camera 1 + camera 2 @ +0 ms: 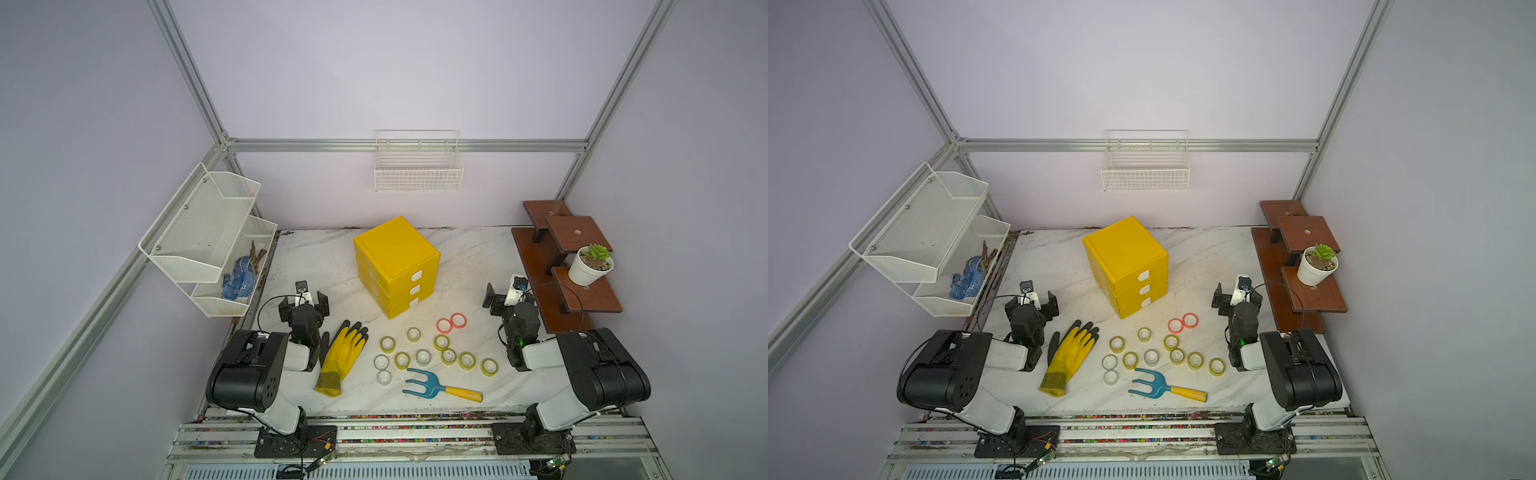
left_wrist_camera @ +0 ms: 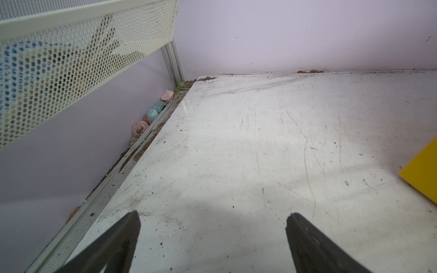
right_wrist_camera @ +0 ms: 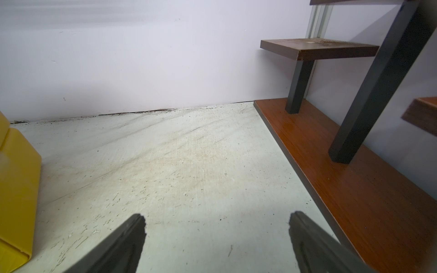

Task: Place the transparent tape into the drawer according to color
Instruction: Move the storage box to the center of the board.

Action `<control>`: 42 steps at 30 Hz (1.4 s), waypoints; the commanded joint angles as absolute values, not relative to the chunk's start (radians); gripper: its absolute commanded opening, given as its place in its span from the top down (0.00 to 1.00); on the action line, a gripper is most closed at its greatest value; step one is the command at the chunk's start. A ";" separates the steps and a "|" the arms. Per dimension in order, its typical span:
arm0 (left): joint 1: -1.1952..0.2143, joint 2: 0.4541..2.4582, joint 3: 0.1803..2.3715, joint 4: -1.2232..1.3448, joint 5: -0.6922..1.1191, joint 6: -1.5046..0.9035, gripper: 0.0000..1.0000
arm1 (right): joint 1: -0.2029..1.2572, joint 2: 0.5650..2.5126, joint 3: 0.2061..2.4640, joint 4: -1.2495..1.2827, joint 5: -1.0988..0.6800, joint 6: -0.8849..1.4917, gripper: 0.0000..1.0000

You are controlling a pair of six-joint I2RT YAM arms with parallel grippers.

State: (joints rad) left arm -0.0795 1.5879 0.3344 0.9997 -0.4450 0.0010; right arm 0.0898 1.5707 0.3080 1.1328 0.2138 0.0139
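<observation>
Arms (image 1: 266,365) folded low — left pincer (image 1: 304,306) and right pincer (image 1: 509,298) agape, empty.

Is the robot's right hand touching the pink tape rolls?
Apart. Both top views show bare marble table between the right gripper and the pink tape rolls.

No text or label seems readable anywhere here.
</observation>
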 commanded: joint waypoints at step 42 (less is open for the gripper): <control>-0.035 1.533 0.395 0.881 -0.426 -0.068 0.00 | 0.077 1.282 0.453 0.601 0.067 0.114 0.00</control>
